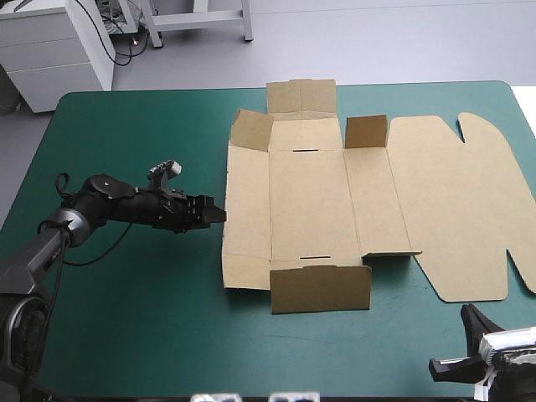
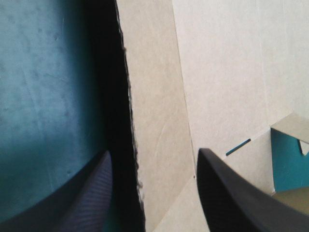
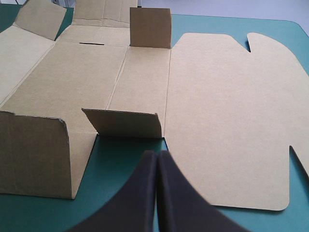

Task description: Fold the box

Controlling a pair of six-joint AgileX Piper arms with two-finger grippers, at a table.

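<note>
Box (image 1: 310, 201): brown cut sheet, mostly flat on the teal-green tabletop (image 1: 134, 318), from the centre to the right. Near wall (image 1: 321, 289) stands upright. Two small far flaps (image 1: 366, 131) are half raised. Lid (image 1: 456, 201) lies flat toward the right edge (rounded ears, two notches). Left gripper (image 2: 153, 151): fingers apart, the box's left edge between them, nothing held. Right gripper (image 3: 157, 153): pressed closed, empty, just short of the lid's near edge.

Beyond my teal-green table (image 1: 151, 335), a white cabinet (image 1: 50, 50) stands at eleven o'clock, a white frame (image 1: 201, 21) at twelve, on grey floor (image 1: 402, 42).
</note>
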